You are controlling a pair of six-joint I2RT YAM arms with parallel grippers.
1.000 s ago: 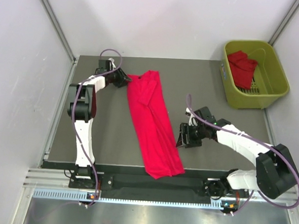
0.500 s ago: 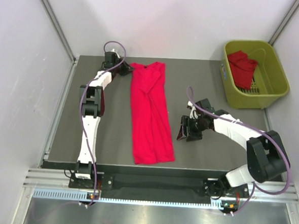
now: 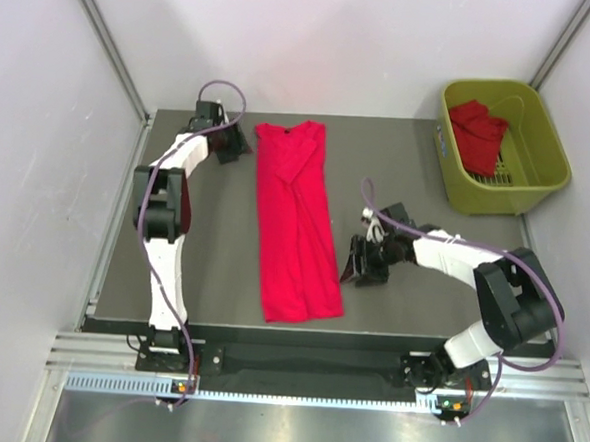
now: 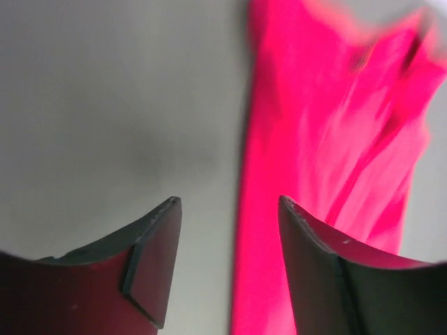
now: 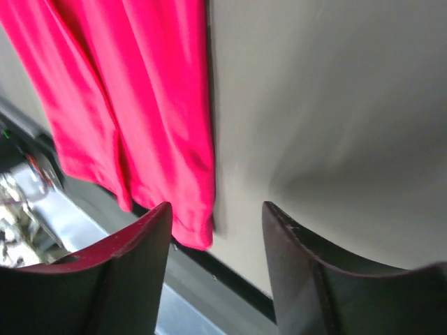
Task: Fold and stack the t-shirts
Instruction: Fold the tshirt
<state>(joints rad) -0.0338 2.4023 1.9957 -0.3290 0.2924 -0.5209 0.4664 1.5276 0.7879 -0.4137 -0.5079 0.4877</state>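
Soft, thin, light, so best to pinch the red t-shirt [image 3: 295,221] at its 12 and 6 o'clock ends with left tool [image 4: 229,200] and right tool [image 5: 216,204], both wide and empty.

The spread shirt [image 3: 293,226] and the basket shirt [image 3: 478,130] are plain bright red, the basket [image 3: 492,198] yellow-green, the table [image 3: 419,158] dark grey, the 2 arms [image 3: 163,278] white with black joints.
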